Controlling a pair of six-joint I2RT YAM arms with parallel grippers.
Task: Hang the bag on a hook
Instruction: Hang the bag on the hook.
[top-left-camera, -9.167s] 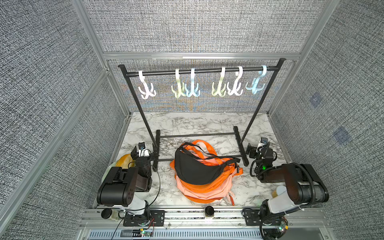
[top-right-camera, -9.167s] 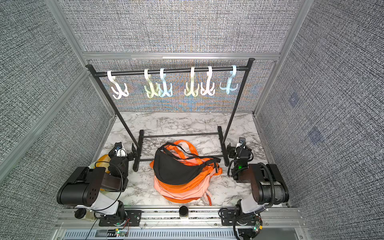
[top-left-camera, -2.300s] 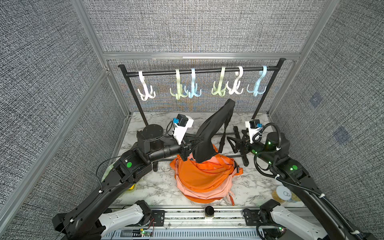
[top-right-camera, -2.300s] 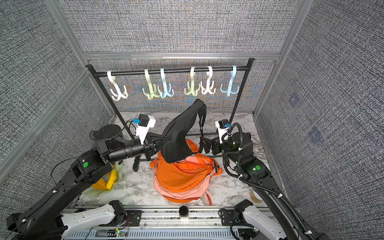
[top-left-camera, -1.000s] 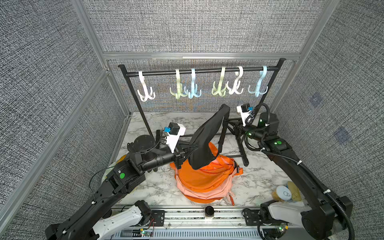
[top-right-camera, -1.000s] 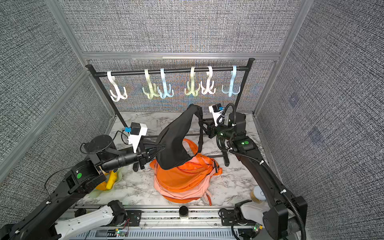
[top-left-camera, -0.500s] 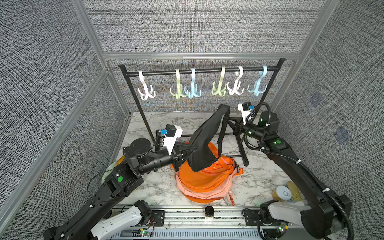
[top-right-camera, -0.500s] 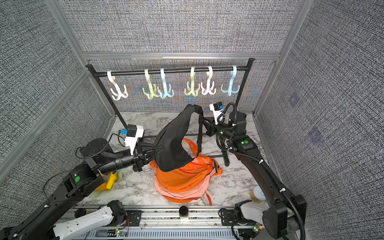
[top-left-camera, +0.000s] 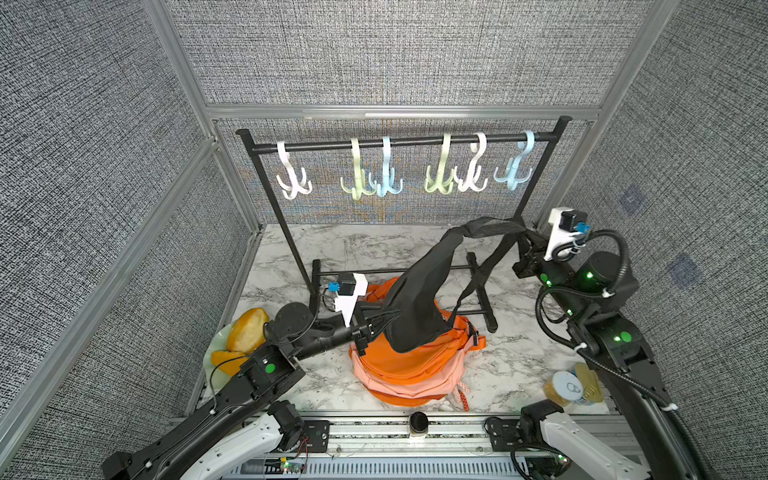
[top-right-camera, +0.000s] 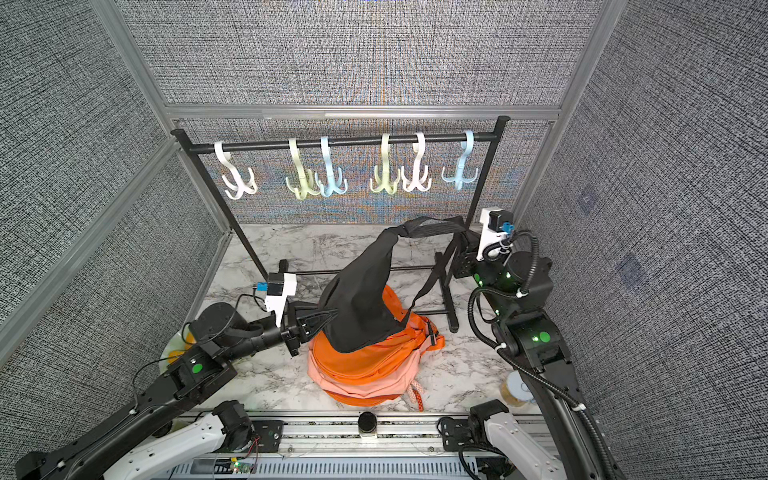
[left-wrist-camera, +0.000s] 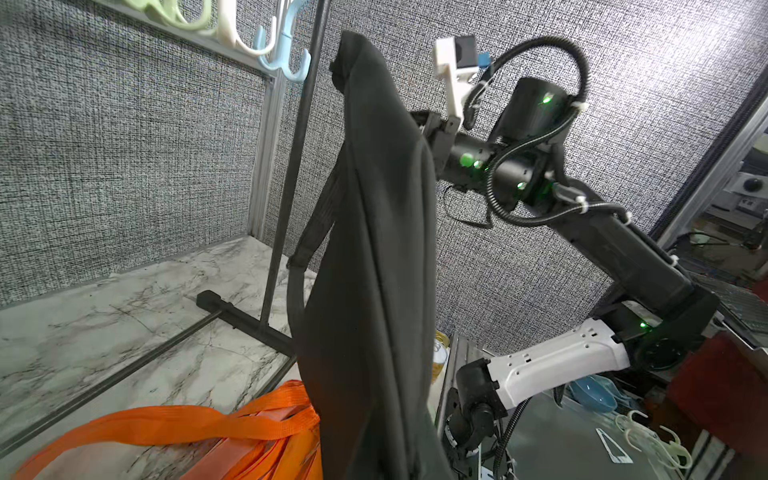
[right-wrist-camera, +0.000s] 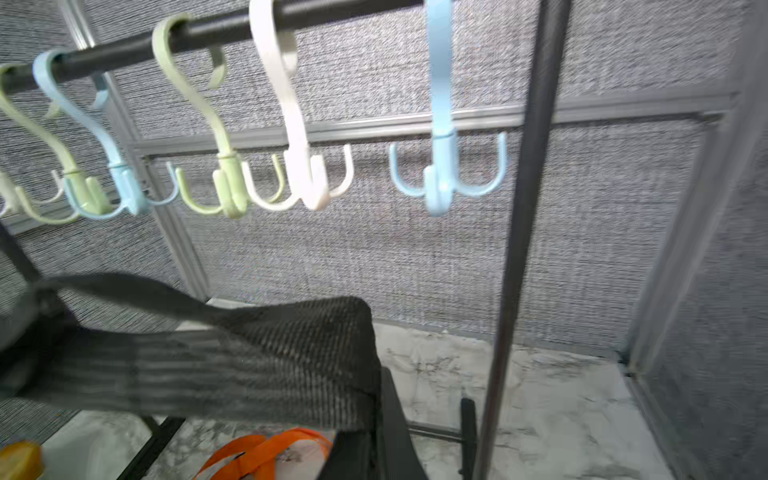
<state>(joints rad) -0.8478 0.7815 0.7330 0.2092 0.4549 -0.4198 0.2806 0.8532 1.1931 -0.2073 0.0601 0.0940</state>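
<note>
A black bag (top-left-camera: 419, 299) hangs stretched in the air between my two grippers, above the table. My left gripper (top-left-camera: 376, 326) is shut on the bag's lower body, and the cloth hides its jaws in the left wrist view. My right gripper (top-left-camera: 524, 237) is shut on the bag's webbing strap (right-wrist-camera: 249, 361), held taut and nearly level by the rack's right post. Several pastel hooks hang on the black rail (top-left-camera: 415, 143). The light blue hook (right-wrist-camera: 440, 174) at the right end hangs above and just behind the strap, apart from it.
An orange bag (top-left-camera: 411, 365) lies heaped on the marble table under the black one. The rack's right post (right-wrist-camera: 519, 232) and foot (top-left-camera: 482, 291) stand close to my right gripper. A plate with yellow food (top-left-camera: 245, 336) sits at the left, tins (top-left-camera: 573, 386) at the front right.
My right gripper has shut on the strap and pulled it right, toward the rack's post, so it runs taut. The left arm drew back a little with the bag's body.
</note>
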